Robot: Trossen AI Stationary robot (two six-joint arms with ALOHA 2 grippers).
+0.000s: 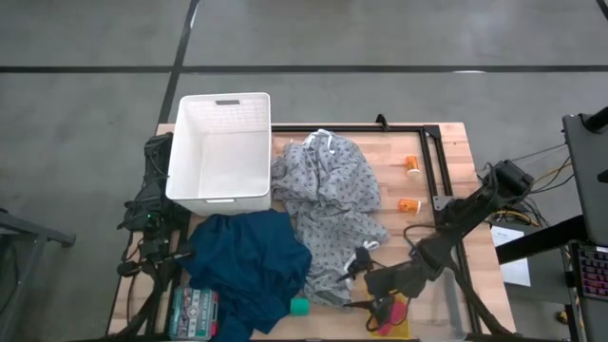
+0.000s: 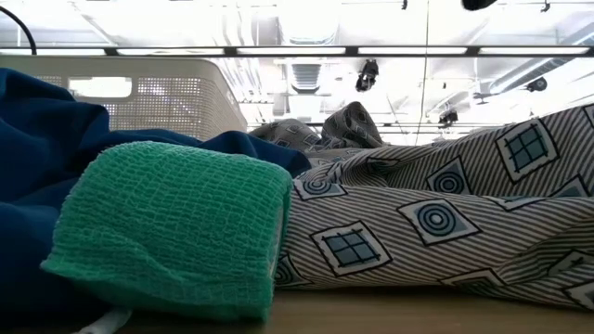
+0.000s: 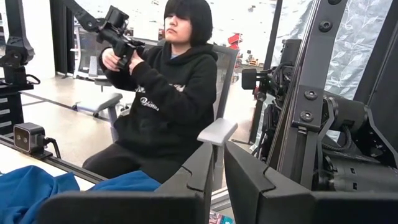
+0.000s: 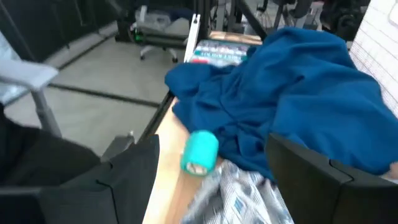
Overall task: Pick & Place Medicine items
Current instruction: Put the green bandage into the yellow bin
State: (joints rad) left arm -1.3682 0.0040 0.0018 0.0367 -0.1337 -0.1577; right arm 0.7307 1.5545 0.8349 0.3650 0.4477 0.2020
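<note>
A grey floor surrounds the wooden tabletop (image 1: pixel 446 180). From above, the right claw (image 1: pixel 366 282) hangs high over the near edge, beside the grey patterned cloth (image 1: pixel 328 204); two orange medicine pieces (image 1: pixel 409 205) lie well apart from it, farther back. The left claw (image 3: pixel 214 186), parked by the tabletop's left edge, is closed on nothing. The right wrist view shows the right claw's fingers (image 4: pixel 134 171) wide apart, empty, a teal roll (image 4: pixel 200 151) between them farther ahead, against blue cloth (image 4: pixel 298 93).
</note>
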